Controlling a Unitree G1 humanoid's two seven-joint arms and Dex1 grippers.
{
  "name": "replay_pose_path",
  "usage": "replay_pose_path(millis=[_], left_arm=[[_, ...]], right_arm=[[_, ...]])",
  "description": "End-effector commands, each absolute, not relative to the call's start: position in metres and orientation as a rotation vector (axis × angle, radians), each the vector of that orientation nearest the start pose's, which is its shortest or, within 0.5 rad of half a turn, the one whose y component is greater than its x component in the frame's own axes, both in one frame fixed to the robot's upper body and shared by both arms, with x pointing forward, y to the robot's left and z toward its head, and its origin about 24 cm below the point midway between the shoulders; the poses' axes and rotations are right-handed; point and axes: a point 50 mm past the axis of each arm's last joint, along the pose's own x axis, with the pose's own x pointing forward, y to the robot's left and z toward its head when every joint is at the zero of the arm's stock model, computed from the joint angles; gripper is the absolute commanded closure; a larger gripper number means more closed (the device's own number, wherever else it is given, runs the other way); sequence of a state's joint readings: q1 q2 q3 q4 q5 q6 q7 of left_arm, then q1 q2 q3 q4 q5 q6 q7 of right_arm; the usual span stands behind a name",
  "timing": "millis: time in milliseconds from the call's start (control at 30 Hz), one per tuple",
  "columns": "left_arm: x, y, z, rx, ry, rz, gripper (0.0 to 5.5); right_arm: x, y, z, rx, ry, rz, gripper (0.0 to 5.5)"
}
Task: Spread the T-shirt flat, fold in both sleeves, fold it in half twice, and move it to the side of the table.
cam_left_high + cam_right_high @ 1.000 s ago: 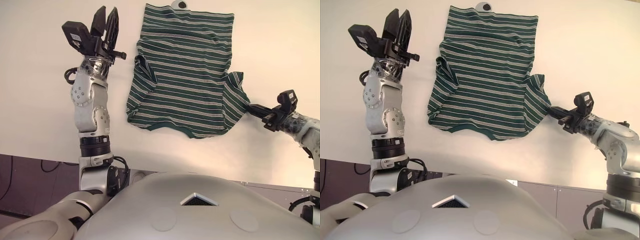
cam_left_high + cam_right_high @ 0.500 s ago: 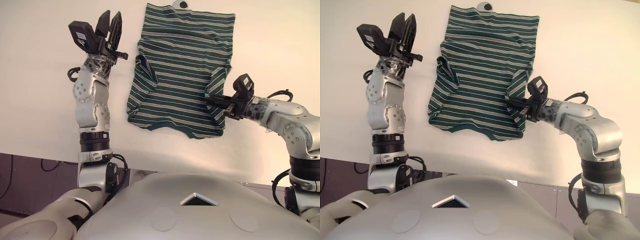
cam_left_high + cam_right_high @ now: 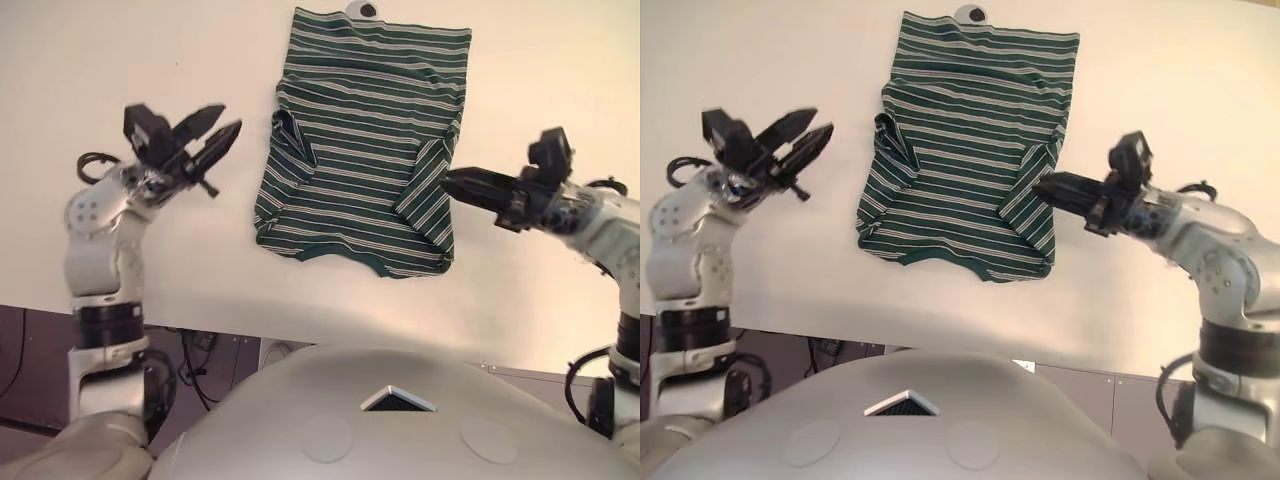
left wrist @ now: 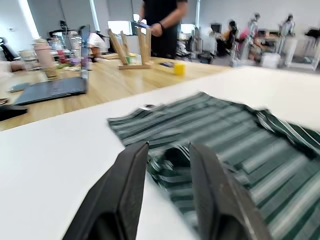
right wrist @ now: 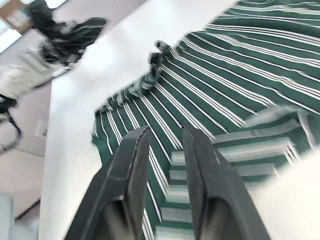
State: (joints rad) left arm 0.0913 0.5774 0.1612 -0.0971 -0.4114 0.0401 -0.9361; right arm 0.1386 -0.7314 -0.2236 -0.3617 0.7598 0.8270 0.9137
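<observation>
A dark green T-shirt (image 3: 365, 140) with white stripes lies on the white table (image 3: 560, 80), collar towards me. Its right sleeve (image 3: 428, 185) is folded in over the body. The left sleeve (image 3: 285, 128) sits bunched at the shirt's left edge. My right gripper (image 3: 447, 180) hovers just right of the folded sleeve, open a little with nothing in it; in the right wrist view it (image 5: 165, 131) points at the striped cloth (image 5: 225, 65). My left gripper (image 3: 228, 120) is open above the table, left of the shirt and clear of it.
A small round grey object (image 3: 361, 9) lies at the shirt's far edge. The table's front edge (image 3: 300, 335) runs just beyond the collar. Bare table stretches on both sides of the shirt. The left wrist view shows wooden desks (image 4: 75, 95) and people far behind.
My right gripper carried the right sleeve inward over the shirt, let it go and drew back to the right. The left arm dropped and swung left, staying open.
</observation>
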Motion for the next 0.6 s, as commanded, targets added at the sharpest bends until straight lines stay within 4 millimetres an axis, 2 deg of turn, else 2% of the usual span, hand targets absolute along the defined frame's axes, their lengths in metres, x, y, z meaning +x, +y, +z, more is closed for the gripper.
replay_pose_path(millis=[33, 100, 200, 267, 400, 567, 600], left_arm=[[0.185, 0.259, 0.073, 0.467, 0.165, -1.038, 3.63], [0.172, 0.266, 0.062, 0.543, 0.209, -1.122, 3.35], [0.165, 0.26, 0.046, 0.616, 0.219, -1.2, 2.86], [0.166, 0.251, 0.036, 0.644, 0.217, -1.218, 2.49], [0.168, 0.237, 0.02, 0.689, 0.209, -1.254, 2.49], [0.171, 0.234, 0.016, 0.714, 0.199, -1.298, 2.49], [0.172, 0.232, 0.016, 0.708, 0.193, -1.304, 2.67]], right_arm=[[0.164, -0.247, 0.09, 0.089, 0.546, 0.941, 4.33], [0.147, -0.26, 0.072, -0.014, 0.578, 0.939, 4.19], [0.123, -0.27, 0.048, -0.172, 0.612, 1.02, 3.7], [0.124, -0.267, 0.04, -0.356, 0.513, 1.059, 3.44], [0.125, -0.245, 0.032, -0.522, 0.348, 1.159, 3.44], [0.128, -0.22, 0.034, -0.565, 0.237, 1.204, 3.44], [0.129, -0.213, 0.037, -0.573, 0.223, 1.214, 3.44]])
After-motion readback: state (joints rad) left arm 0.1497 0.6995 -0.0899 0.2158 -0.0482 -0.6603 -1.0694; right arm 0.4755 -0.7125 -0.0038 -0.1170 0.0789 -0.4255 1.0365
